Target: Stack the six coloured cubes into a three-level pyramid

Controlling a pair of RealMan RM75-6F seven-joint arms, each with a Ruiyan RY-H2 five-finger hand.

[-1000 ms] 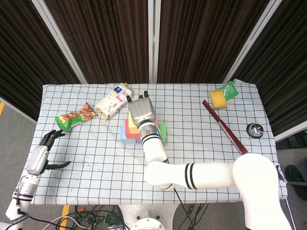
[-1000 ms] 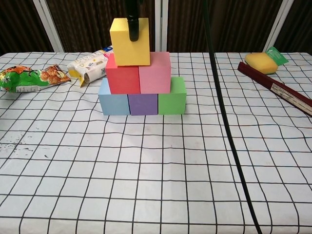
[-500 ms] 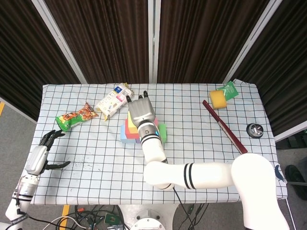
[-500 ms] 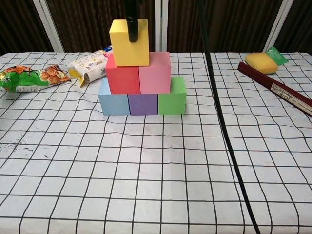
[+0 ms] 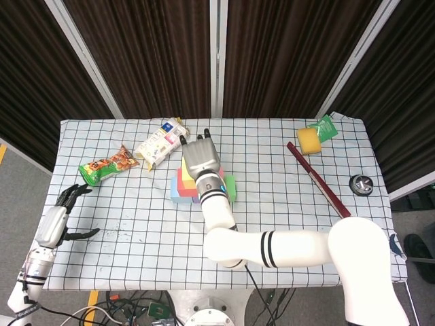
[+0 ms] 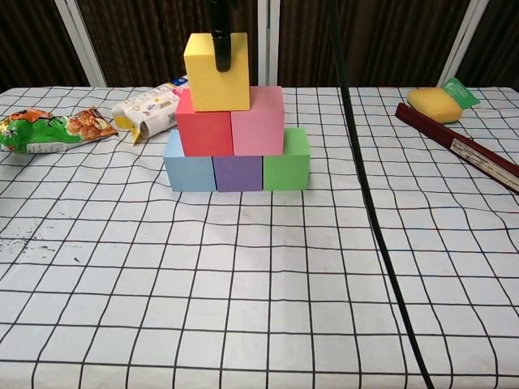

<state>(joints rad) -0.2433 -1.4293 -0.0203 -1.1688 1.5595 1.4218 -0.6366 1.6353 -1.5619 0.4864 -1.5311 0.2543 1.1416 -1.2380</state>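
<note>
Barely shifted, yellow cube (image 6: 216, 71) tops the pyramid mid-table, right hand (image 5: 200, 157) pinching its faces; left hand (image 5: 64, 214) idles open at left edge; looks light, foamy, squashable.

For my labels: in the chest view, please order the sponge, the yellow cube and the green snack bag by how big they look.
1. Yellow cube
2. Green snack bag, cut off at the frame edge, so unsure against the cube
3. Sponge, farther away

Bright even overhead light, sharp, faint shadows.
</note>
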